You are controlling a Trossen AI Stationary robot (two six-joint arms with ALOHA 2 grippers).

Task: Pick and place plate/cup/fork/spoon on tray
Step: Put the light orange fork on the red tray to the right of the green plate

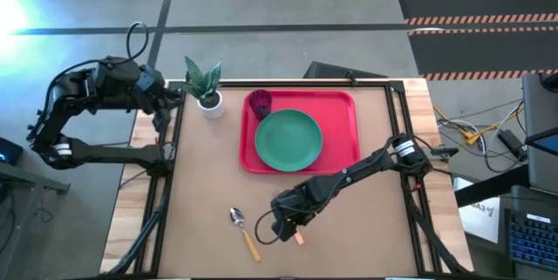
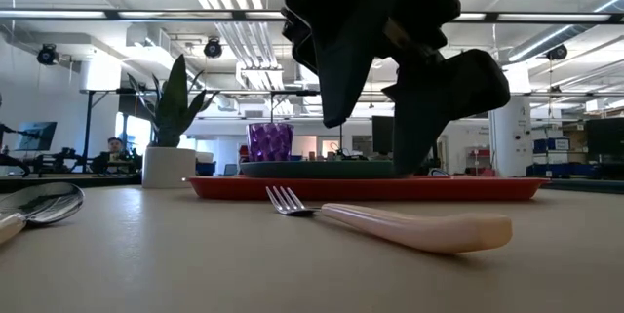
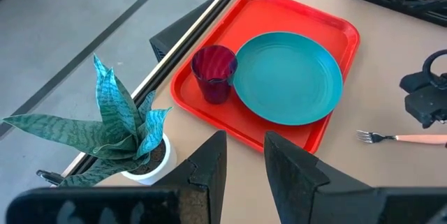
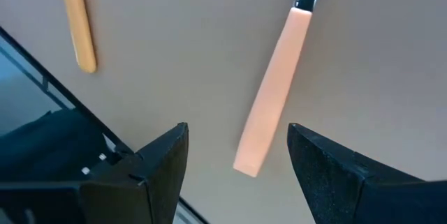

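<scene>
Right gripper [image 4: 237,158] hangs over the fork [image 4: 271,98], jaws spread wide either side of its handle, not touching; fork lies flat on the table [image 1: 366,228] in front of the tray [image 1: 344,105]; spoon [image 1: 244,232] beside it; plate [image 1: 289,140] and cup [image 1: 260,103] sit on tray; left gripper [image 3: 244,165] parked by the plant pot [image 1: 209,103], jaws slightly apart, empty.

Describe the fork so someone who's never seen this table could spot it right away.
Start at the red tray holding the plate and cup. On the bare table in front of it, under the open right gripper, lies the fork, flat and not held. The spoon lies close by, but has an oval bowl and a deeper orange handle; the fork has tines and a pale peach handle.
</scene>
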